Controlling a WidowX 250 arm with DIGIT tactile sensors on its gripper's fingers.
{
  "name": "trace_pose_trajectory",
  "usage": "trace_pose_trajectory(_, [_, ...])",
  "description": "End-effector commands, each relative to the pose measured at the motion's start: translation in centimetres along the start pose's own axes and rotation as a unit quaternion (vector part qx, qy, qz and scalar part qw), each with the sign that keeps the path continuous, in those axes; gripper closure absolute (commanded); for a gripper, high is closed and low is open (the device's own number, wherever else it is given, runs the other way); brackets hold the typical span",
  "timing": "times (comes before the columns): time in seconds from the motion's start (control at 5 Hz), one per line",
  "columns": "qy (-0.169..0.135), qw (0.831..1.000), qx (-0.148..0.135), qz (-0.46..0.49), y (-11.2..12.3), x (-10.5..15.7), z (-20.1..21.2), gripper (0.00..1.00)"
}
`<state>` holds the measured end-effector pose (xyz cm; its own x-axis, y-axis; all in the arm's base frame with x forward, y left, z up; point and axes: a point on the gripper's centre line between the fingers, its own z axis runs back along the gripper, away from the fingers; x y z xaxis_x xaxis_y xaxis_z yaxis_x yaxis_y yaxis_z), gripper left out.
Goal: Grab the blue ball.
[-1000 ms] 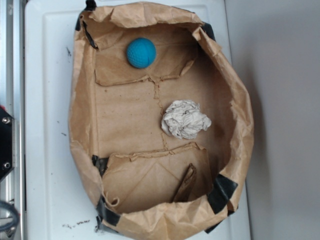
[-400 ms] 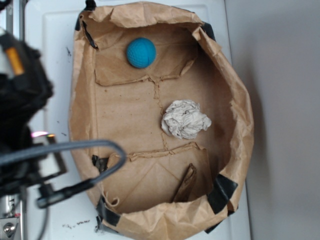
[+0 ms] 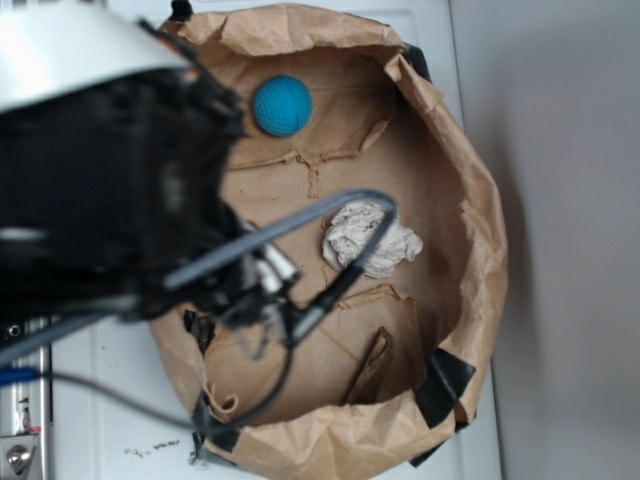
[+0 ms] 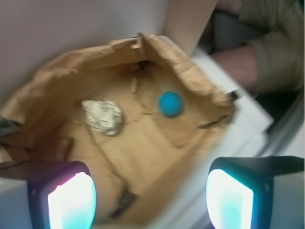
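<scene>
Inside the paper bag [image 3: 470, 200] I see the blue ball [image 3: 282, 105] near its far edge, paper wad [image 3: 372, 240] mid-floor, my claw [image 4: 150, 198] released above.

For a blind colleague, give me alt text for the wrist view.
A blue ball and a paper wad lie apart inside an open brown paper bag, seen from above. The open end effector shows two glowing fingers at the bottom, holding nothing.

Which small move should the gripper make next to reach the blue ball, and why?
Probably travel on over the bag toward the blue ball before descending. In the wrist view the gripper is open and high above the paper bag, and the ball sits far ahead of the fingers, apart from the paper wad.
</scene>
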<state>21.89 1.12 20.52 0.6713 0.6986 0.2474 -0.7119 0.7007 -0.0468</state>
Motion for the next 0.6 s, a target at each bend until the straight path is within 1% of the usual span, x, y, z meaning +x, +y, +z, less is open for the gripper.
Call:
trace_pose_trajectory(0.0, [0.034, 0.993, -0.028, 0.112, 0.61, 3.61, -5.32, 0.00])
trace_pose_trajectory(0.2, [0.090, 0.989, -0.059, 0.102, 0.52, 4.43, -5.57, 0.00])
trace_pose_trajectory(0.4, [0.090, 0.989, -0.059, 0.102, 0.52, 4.43, -5.57, 0.00])
